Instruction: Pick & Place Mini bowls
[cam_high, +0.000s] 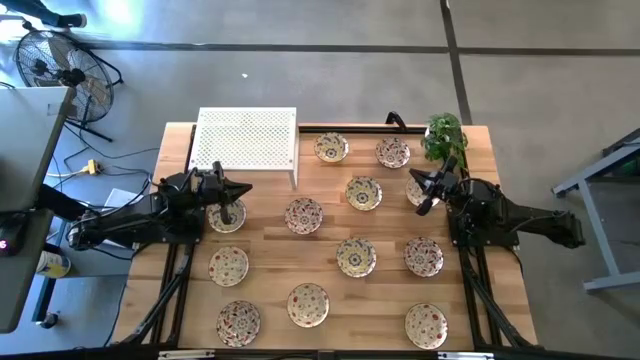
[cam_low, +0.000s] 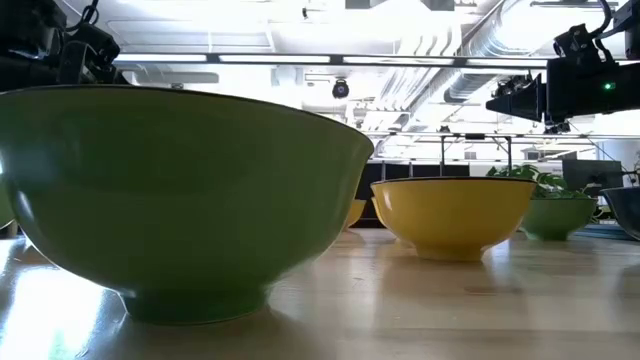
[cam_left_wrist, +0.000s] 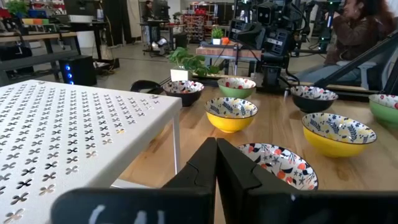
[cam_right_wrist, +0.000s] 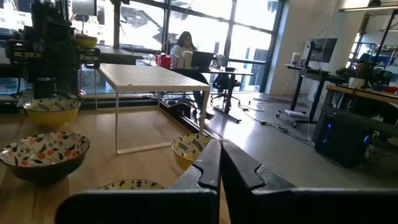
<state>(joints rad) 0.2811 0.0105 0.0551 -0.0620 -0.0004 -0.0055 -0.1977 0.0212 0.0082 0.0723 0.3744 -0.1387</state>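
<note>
- Twelve mini bowls (cam_high: 304, 215) lie spread over the wooden table (cam_high: 270, 252), all upright and empty.
- White perforated rack (cam_high: 246, 138) stands at eleven o'clock, nothing on it.
- Left gripper (cam_high: 243, 190), fingers pressed together, holds nothing, above the nine o'clock bowl (cam_high: 226, 216).
- Right gripper (cam_high: 420, 179), likewise closed and empty, at two o'clock beside a potted plant (cam_high: 444, 135).

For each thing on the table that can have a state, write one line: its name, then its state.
left gripper: shut, empty, raised beside the rack
right gripper: shut, empty, near the plant
mini bowls: upright, empty, spread singly over the table, none stacked
white perforated rack: standing upright, nothing on top
potted plant: upright at the table's far right corner
</note>
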